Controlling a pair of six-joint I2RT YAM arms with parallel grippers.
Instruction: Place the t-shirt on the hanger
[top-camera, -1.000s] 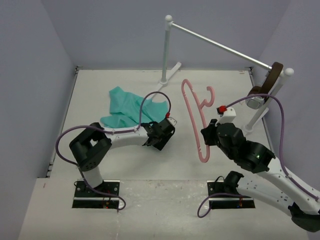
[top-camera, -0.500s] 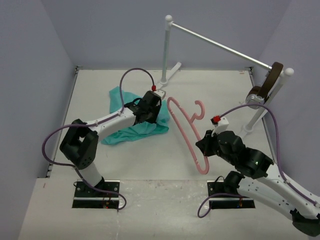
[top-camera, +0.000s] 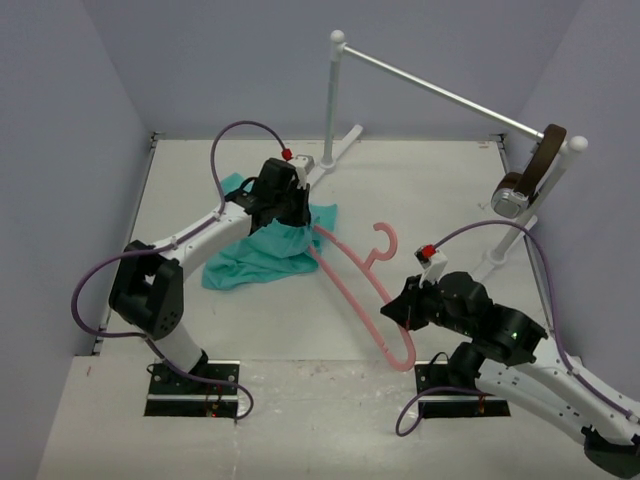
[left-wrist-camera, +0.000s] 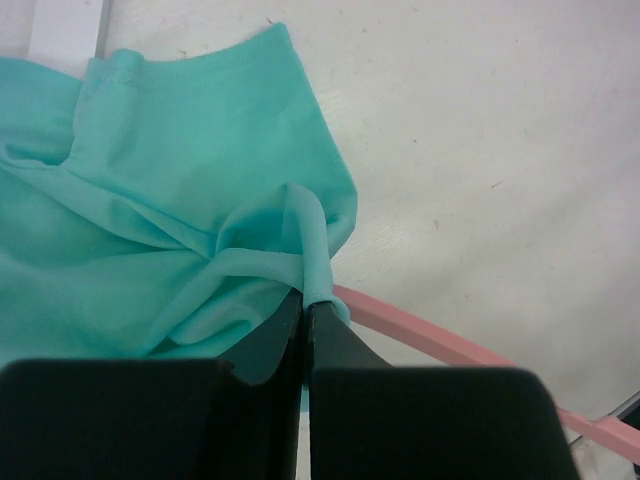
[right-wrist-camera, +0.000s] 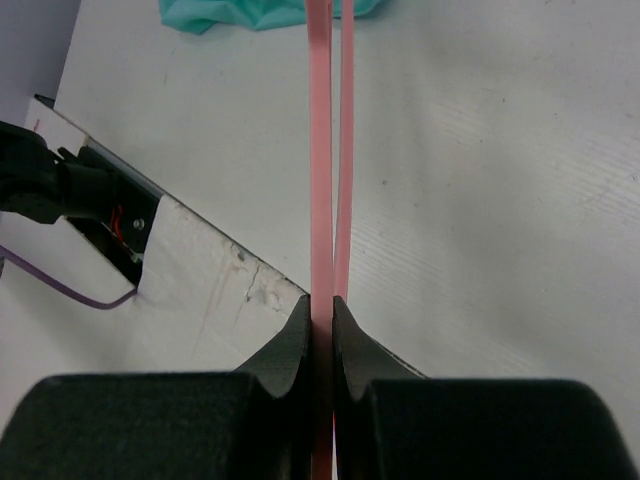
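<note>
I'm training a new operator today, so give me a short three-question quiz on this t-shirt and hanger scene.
1. True or false: the left gripper is shut on a fold of the t-shirt.
2. The right gripper clamps: A) the hanger; B) the silver rod; C) a cable.
3. Which part of the hanger points toward the t-shirt, hook or shoulder end?
Key: 1 true; 2 A; 3 shoulder end.
</note>
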